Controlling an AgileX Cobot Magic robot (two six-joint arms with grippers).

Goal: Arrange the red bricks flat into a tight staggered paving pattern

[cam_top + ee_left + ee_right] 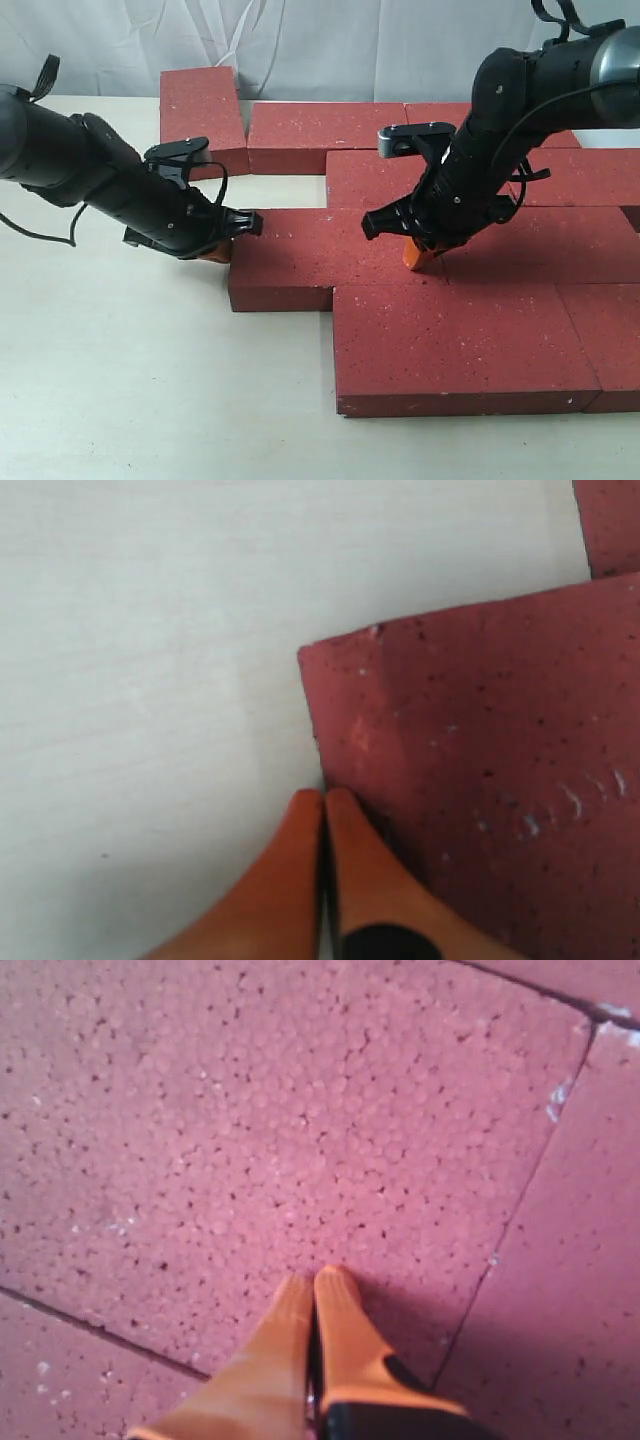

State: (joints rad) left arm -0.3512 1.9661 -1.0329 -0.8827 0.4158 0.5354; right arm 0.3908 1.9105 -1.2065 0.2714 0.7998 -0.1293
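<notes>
Left wrist view: closed, empty left tool (323, 800) at short end of red brick (480, 760), long axis running toward right edge of worktop (150, 630).

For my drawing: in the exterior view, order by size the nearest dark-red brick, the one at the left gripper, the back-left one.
1. Nearest rough dark-red brick
2. Brick at left gripper
3. Back-left brick
Nearness may explain it.
</notes>
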